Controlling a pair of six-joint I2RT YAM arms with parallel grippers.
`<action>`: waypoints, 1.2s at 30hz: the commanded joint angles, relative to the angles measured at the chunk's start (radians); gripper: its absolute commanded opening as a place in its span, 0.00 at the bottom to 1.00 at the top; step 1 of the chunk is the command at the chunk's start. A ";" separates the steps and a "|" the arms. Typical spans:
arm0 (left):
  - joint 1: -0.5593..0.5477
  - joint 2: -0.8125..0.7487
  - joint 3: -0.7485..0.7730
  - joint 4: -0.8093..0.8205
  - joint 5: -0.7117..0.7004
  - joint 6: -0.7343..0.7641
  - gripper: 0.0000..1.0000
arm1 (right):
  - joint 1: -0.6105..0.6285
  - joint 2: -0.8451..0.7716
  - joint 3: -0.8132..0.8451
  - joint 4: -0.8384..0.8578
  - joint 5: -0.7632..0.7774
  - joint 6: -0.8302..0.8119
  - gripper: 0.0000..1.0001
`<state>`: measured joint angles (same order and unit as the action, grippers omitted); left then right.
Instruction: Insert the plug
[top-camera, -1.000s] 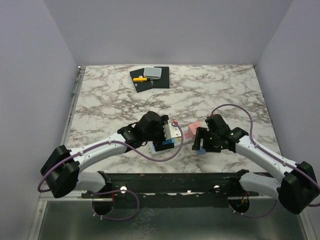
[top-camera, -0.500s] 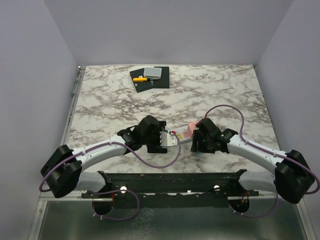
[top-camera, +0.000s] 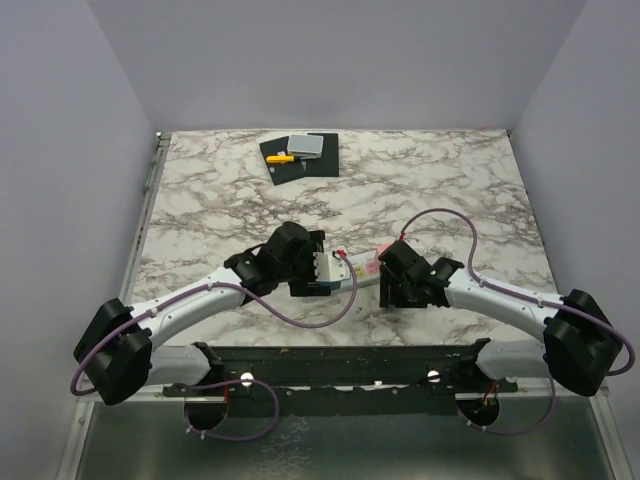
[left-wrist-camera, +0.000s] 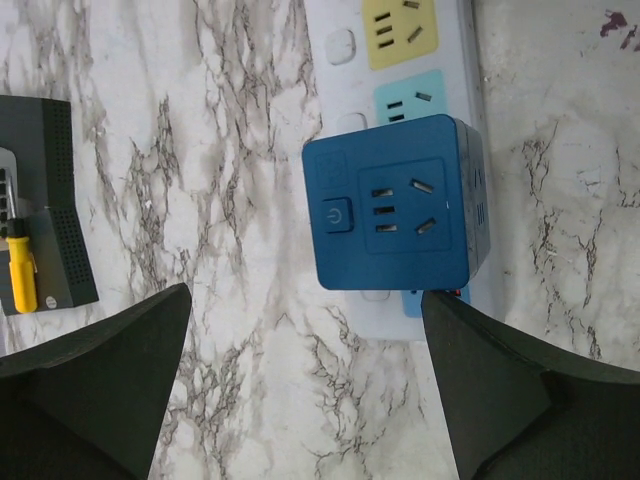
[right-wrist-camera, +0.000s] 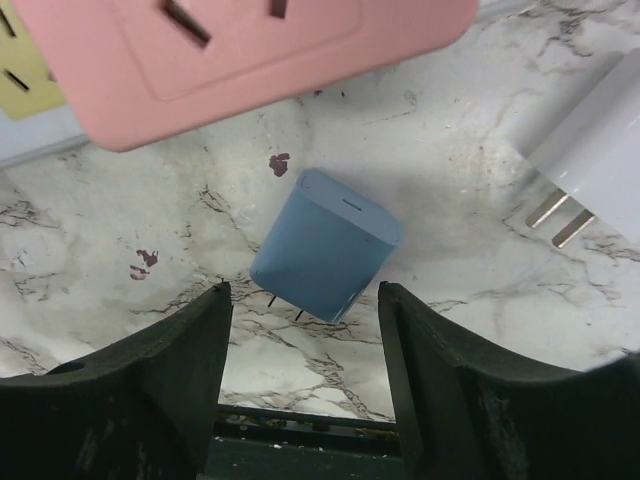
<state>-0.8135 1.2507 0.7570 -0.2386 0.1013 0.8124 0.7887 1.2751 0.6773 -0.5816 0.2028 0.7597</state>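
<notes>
Right jaws moved left — plug (right-wrist-camera: 325, 245) between them; untouched.

This is a robotics lab test cell. A marble-patterned table (top-camera: 450, 170) stands boxed in by bare lavender walls (top-camera: 330, 60) at 9, 12 and 3 o'clock. At 6 o'clock a black rail (top-camera: 340, 365) carries the left arm (top-camera: 190, 300) and right arm (top-camera: 500, 295), trailing purple cables (top-camera: 310, 322). A power strip (left-wrist-camera: 340, 95) lies near the centre, and black mats (top-camera: 300, 160) at 12 o'clock.
</notes>
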 joint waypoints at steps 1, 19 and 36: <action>0.000 -0.062 0.064 -0.032 0.047 -0.082 0.99 | 0.007 -0.059 0.055 -0.085 0.100 0.032 0.68; -0.001 -0.113 0.096 -0.037 0.101 -0.141 0.99 | -0.116 -0.208 0.014 -0.275 0.353 0.425 0.83; -0.001 -0.135 0.105 -0.038 0.101 -0.150 0.99 | -0.368 -0.041 0.001 -0.071 0.235 0.218 0.78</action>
<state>-0.8135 1.1374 0.8322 -0.2722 0.1757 0.6773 0.4427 1.2045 0.6704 -0.7216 0.4786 1.0370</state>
